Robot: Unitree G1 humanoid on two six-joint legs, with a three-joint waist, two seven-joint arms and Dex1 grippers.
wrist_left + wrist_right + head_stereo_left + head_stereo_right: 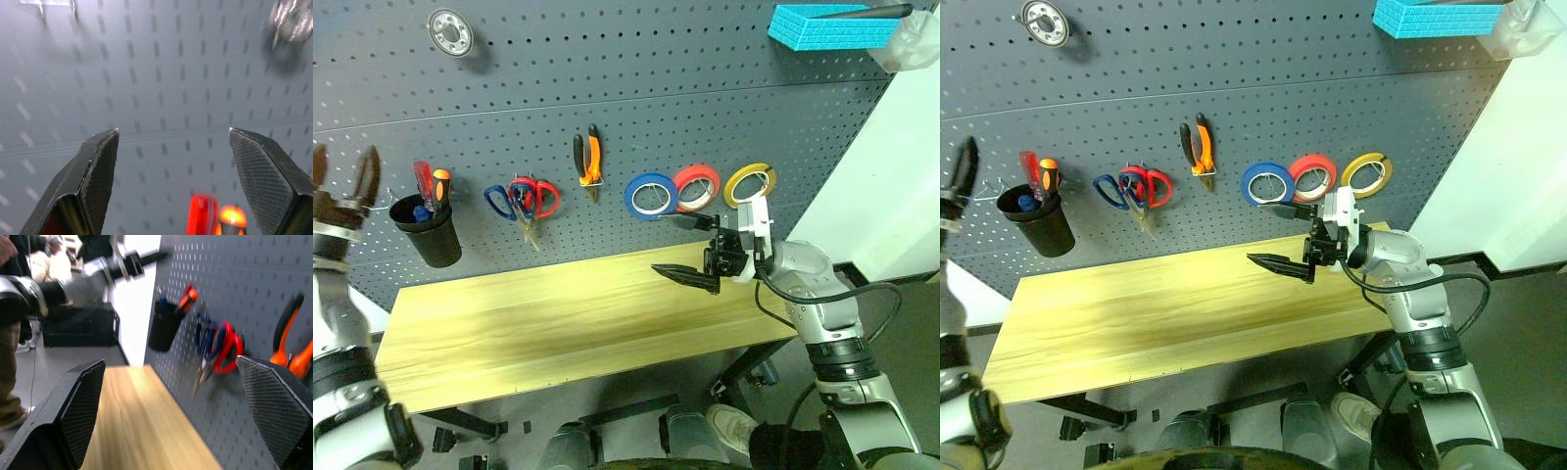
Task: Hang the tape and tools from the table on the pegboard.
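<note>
Pegboard (pixel 607 69), dark grey and dotted with holes, carries the thin yellow tape (pixel 750 184) ring at centre right, orange-and-black pliers (pixel 588 162), paired scissors (pixel 521 203), and a red-handled screwdriver (pixel 422 182) standing in a black cup (pixel 428 231). Below, the grained pale wooden table (pixel 558 328) lies bare. Left pincer (pixel 345 176) gapes empty at far left; right pincer (pixel 690 250) gapes empty over the table.
</note>
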